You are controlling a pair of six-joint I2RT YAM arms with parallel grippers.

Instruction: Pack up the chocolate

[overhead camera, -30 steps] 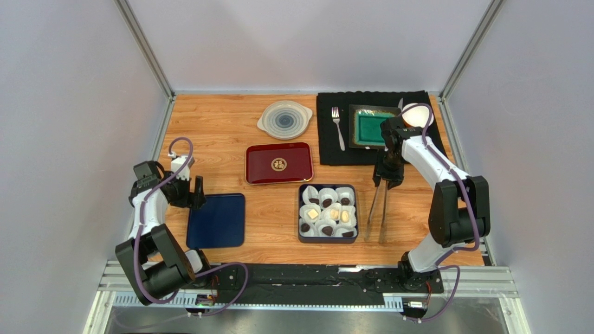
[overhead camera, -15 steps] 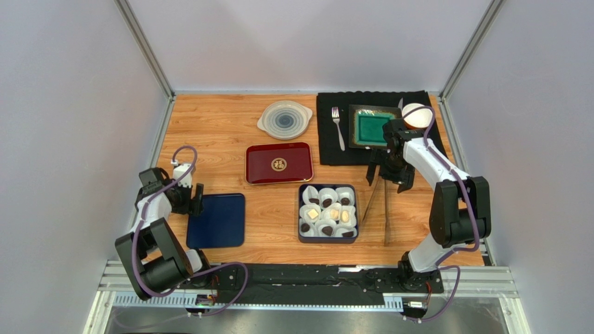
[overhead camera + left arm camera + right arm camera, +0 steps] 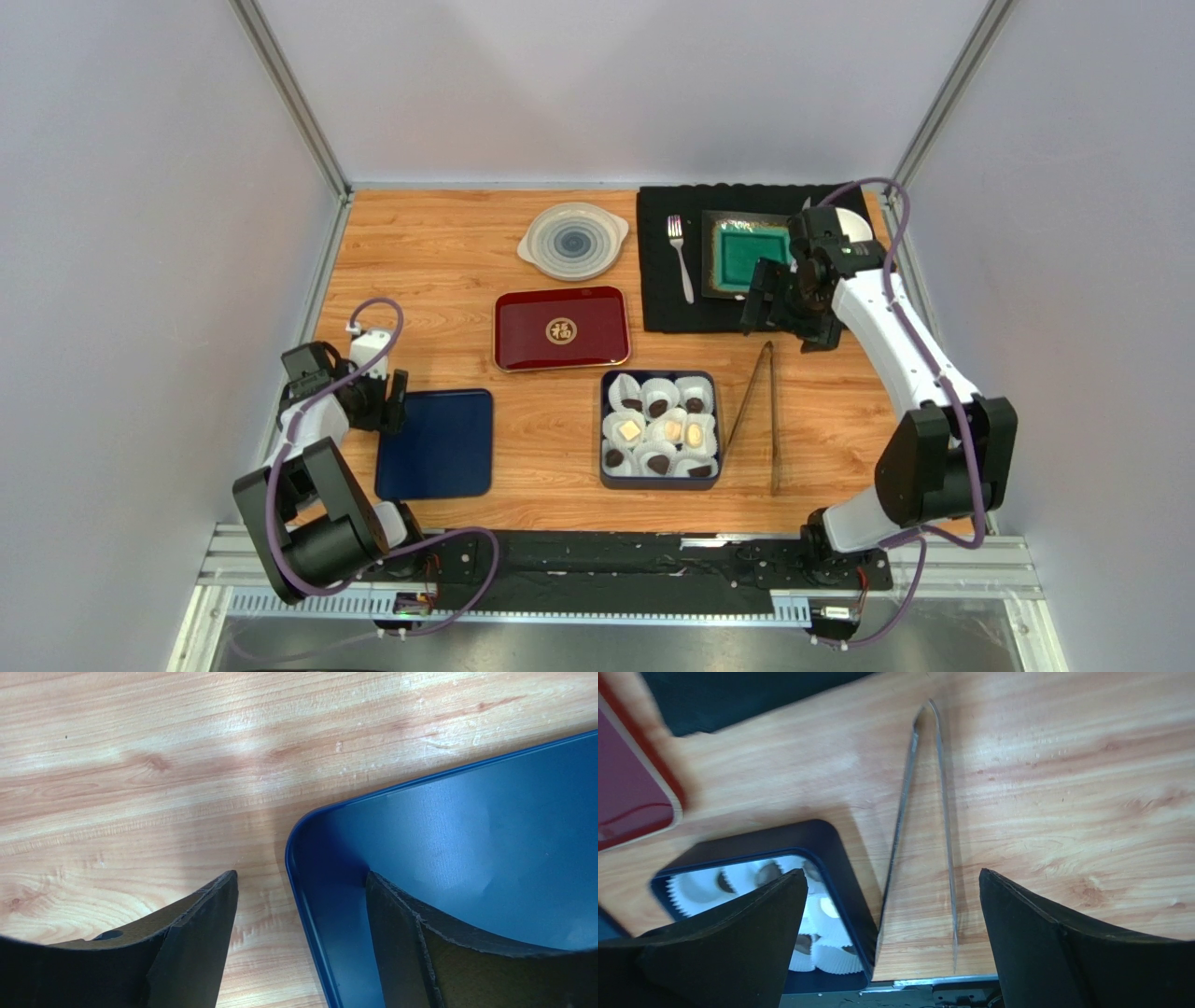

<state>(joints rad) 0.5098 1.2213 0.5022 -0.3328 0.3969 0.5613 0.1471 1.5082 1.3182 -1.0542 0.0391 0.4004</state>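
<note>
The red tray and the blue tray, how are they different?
The red tray is dark red with a pale rim; the blue tray is dark blue all over. The red tray has a gold mark in its middle; the blue tray is plain. The red tray lies behind the chocolate box; the blue tray lies left of that box. Both are flat, have rounded corners and rest on the wooden table.

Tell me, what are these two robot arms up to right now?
They are packing chocolate. The pieces sit in paper cups inside a dark blue box in the middle of the table. The right gripper hangs open near the black mat, holding nothing. Metal tongs lie flat just right of the box. The left gripper, open, straddles a corner edge of the matching blue lid lying left of the box, not clamped on it.
</note>
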